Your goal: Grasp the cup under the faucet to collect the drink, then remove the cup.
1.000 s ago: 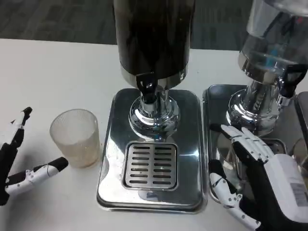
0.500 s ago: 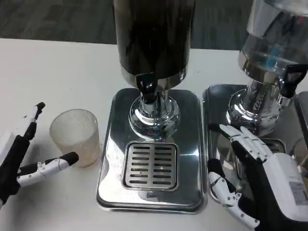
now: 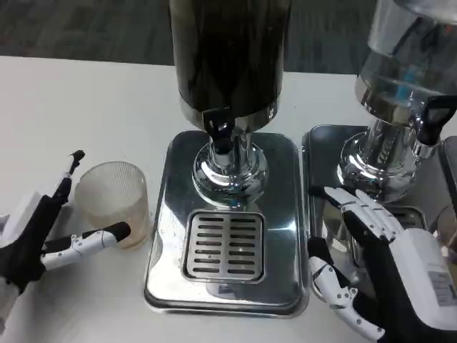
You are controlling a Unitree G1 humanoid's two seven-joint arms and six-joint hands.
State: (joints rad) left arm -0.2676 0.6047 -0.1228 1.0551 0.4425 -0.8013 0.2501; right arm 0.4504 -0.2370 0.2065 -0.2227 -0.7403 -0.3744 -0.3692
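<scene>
Head view shows you the ribbed clear cup (image 3: pixel 112 202) standing upright on the white table (image 3: pixel 86 107), just left of the steel drip tray (image 3: pixel 223 286) and off to the side of the black faucet (image 3: pixel 219 131). Your left hand (image 3: pixel 43 239) has its fingers spread wide around the cup, one fingertip at its lower wall, nothing gripped. Your right hand (image 3: pixel 385 264) hovers over the neighbouring tray (image 3: pixel 318 164) with fingers splayed and empty.

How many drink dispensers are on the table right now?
2. The dark-tank chrome dispenser stands at centre on its steel drip tray; the clear-tank dispenser stands at the right edge, partly cut off. More could sit beyond the frame.
</scene>
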